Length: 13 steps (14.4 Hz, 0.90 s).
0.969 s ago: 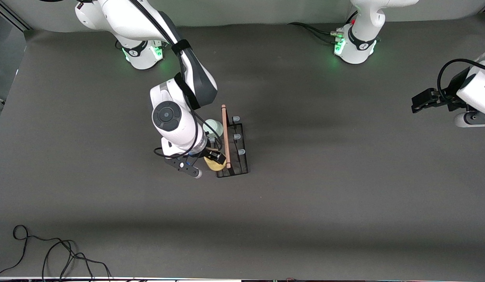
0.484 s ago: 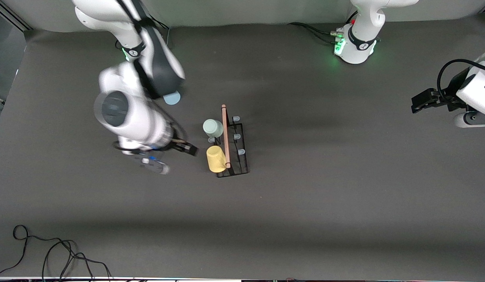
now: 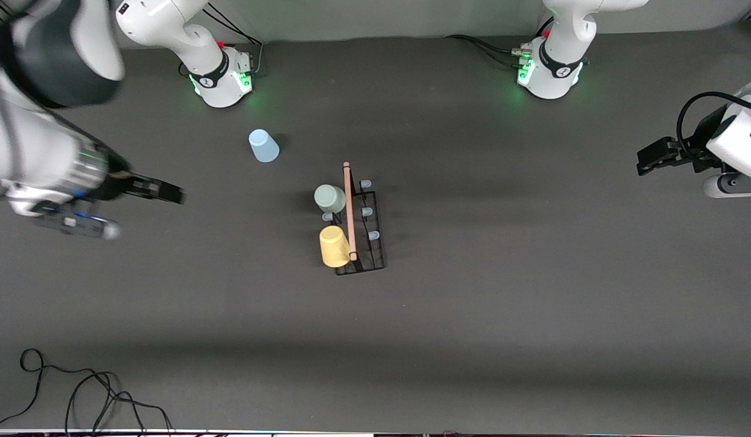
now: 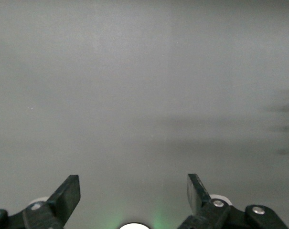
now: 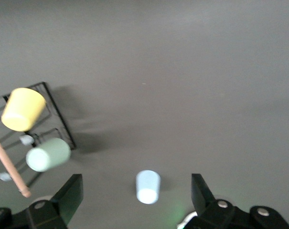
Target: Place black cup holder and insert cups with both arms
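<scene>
Two cups already sit on the black cup holder (image 3: 358,226) at the middle of the frame: the yellow cup (image 3: 334,246) and the mint green cup (image 3: 329,198), both on the prongs facing the right arm's end of the bench (image 3: 472,334). A second ago your right claw (image 3: 136,206) was down at the yellow cup; now it has let go and swung away to the left edge of the frame, jaws wide and empty. That tells you the yellow cup is seated and stays put on its own. What remains is the light blue cup (image 3: 263,146), standing upside down on the bench in the upper left, farther from the camera than the holder. Your left claw (image 3: 651,156) waits at the right edge, open and holding nothing. Expect the blue cup next.
</scene>
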{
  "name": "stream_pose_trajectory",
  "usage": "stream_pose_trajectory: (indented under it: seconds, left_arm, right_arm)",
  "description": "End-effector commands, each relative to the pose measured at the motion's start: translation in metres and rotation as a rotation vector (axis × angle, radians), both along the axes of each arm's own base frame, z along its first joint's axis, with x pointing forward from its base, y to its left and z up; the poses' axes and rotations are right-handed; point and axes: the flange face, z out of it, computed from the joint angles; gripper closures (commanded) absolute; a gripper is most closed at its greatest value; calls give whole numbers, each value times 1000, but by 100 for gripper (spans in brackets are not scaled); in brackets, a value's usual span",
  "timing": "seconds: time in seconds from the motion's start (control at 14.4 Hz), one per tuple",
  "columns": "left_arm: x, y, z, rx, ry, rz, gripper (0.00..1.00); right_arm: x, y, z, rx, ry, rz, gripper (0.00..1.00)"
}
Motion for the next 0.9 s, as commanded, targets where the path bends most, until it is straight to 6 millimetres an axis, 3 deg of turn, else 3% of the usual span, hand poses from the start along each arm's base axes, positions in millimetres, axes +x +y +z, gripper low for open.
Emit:
stream_pose_trajectory:
  seconds: [0.0, 0.28, 0.83]
  left_arm:
    - [-1, 0, 2, -6, -8, 1, 0]
    - [-1, 0, 2, -6, -8, 1, 0]
    - [0, 0, 1, -7, -10, 1, 0]
  right_arm:
    - [-6, -36, 32, -27, 2, 64, 0]
    - [-9, -69, 43, -28, -11, 38, 0]
    - [-14, -74, 40, -23, 24, 37, 0]
